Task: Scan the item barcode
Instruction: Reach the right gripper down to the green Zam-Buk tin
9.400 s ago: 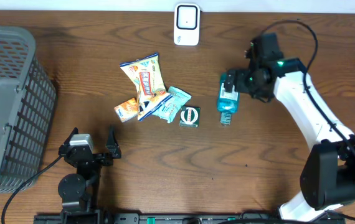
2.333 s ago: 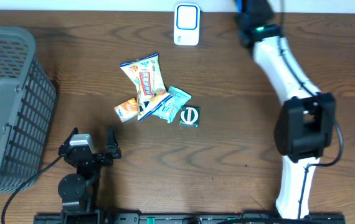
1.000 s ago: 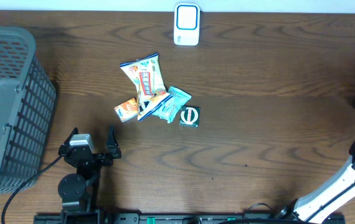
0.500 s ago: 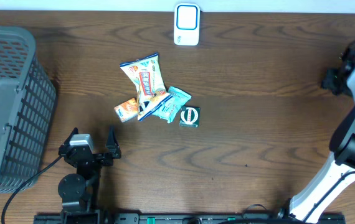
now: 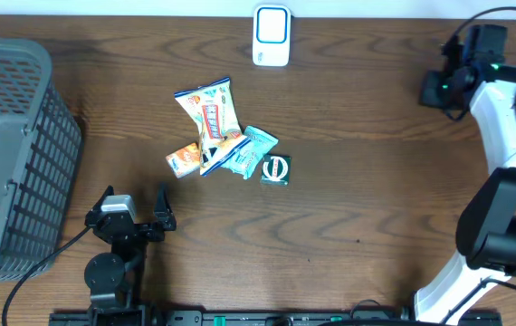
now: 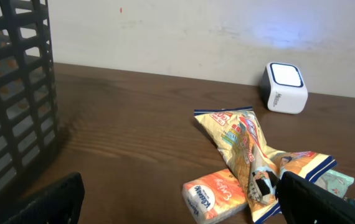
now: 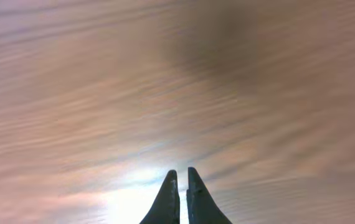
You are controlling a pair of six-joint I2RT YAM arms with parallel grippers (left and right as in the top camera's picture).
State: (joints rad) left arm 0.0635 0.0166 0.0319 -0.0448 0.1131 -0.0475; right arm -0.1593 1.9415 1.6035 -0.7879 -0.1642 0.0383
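Right gripper (image 7: pixel 182 172) pressed together, empty, over bare tabletop (image 7: pixel 71 74); left gripper (image 5: pixel 133 201) wide apart, snack pile (image 5: pixel 215 136) between it and white scanner (image 5: pixel 271 36)

Dark brown wooden bench (image 5: pixel 376 190). Grey plastic mesh basket (image 5: pixel 14 154) at 9 o'clock. White box-shaped scanner (image 5: pixel 271 36) at 12 o'clock edge. Just off centre toward 10 o'clock, an overlapping heap: yellow snack packet (image 5: pixel 209 109), orange snack packet (image 5: pixel 184 160), pale blue packet (image 5: pixel 253 150); small dark green box (image 5: pixel 275 169) touching heap's 4 o'clock side. Left claw (image 5: pixel 133 201) at 7 o'clock, fingers wide apart. White right arm (image 5: pixel 502 118) at 2 o'clock; right claw (image 5: pixel 433 92) over bare wood, well apart from heap.
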